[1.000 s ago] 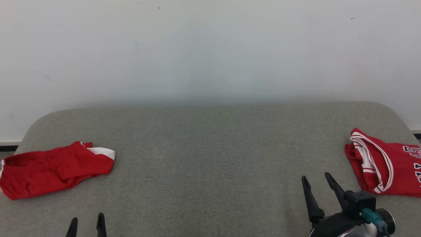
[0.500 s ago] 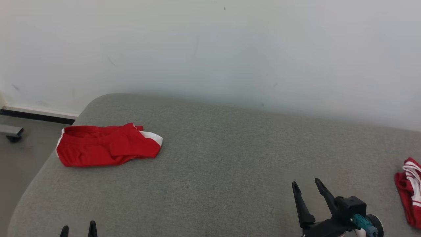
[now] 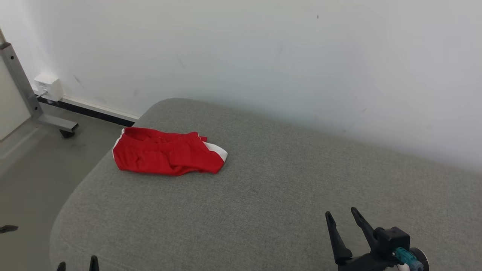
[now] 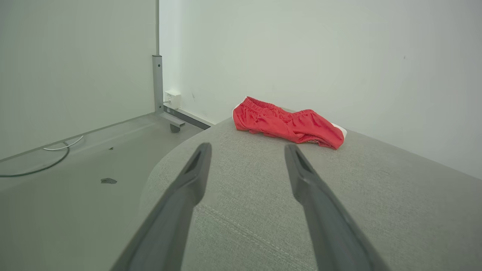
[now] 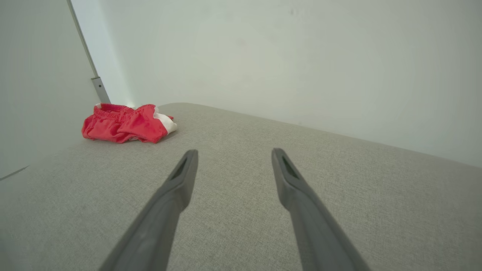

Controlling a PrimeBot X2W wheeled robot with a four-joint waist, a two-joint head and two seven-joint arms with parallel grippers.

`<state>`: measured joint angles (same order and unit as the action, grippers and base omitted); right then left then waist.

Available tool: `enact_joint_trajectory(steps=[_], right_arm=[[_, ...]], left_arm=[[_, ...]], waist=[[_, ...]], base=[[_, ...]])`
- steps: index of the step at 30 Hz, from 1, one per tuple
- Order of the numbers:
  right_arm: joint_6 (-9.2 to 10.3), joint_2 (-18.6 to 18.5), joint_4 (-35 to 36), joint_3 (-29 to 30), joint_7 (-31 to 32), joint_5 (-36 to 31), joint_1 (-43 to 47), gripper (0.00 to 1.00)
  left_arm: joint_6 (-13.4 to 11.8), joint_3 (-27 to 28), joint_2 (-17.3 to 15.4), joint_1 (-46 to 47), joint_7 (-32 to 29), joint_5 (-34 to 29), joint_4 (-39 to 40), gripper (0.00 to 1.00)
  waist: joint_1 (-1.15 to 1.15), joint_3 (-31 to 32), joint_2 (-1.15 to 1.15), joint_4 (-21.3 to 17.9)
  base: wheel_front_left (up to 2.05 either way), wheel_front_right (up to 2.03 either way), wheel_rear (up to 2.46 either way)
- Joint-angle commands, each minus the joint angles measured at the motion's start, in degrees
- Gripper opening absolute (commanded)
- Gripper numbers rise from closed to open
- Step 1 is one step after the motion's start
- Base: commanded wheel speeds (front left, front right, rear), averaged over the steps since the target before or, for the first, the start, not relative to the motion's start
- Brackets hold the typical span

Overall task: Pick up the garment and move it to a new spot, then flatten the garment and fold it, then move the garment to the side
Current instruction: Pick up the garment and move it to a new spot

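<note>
A crumpled red garment (image 3: 165, 156) with a white side panel lies near the far left corner of the grey padded surface (image 3: 263, 195). The left wrist view has this garment (image 4: 286, 124) ahead of my left gripper (image 4: 246, 150), whose fingers are spread with nothing between them. At the head view's bottom edge the tips of my left gripper (image 3: 77, 263) just show. My right gripper (image 3: 342, 218) hovers open and empty over the surface at the lower right. In the right wrist view the garment (image 5: 126, 124) lies far off to the left of my right gripper (image 5: 231, 154).
The surface ends in a rounded left corner, with grey floor (image 3: 34, 169) beyond it. A metal frame leg on a caster (image 3: 56, 124) and a white wall box (image 3: 47, 86) stand at the far left. A pale wall (image 3: 263, 56) runs behind.
The head camera has swung left: the garment now sits nearer the picture's middle, and a second red piece at the right edge has left the picture. Both grippers stay open.
</note>
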<state>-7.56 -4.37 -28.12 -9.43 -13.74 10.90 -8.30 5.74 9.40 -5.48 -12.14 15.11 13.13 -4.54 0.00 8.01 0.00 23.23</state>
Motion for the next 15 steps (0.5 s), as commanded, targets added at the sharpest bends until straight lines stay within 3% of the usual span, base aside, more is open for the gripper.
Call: enact_joint_trajectory(steps=[1, 15], right_arm=[[0.16, 0.11, -0.09, -0.04, -0.47, 0.11, -0.42, 1.00], [0.16, 0.22, -0.91, 0.02, -0.91, 0.10, -0.33, 1.00]], left_arm=[[-0.07, 0.11, -0.27, -0.51, 0.00, 0.17, 0.33, 1.00], [-0.75, -0.61, -0.29, 0.61, -0.07, 0.91, 0.14, 1.00]], waist=[[0.00, -0.03, 0.00, 0.34], [0.00, -0.60, 0.00, 0.94]], base=[[0.00, 0.00, 0.00], [0.00, 0.00, 0.00]])
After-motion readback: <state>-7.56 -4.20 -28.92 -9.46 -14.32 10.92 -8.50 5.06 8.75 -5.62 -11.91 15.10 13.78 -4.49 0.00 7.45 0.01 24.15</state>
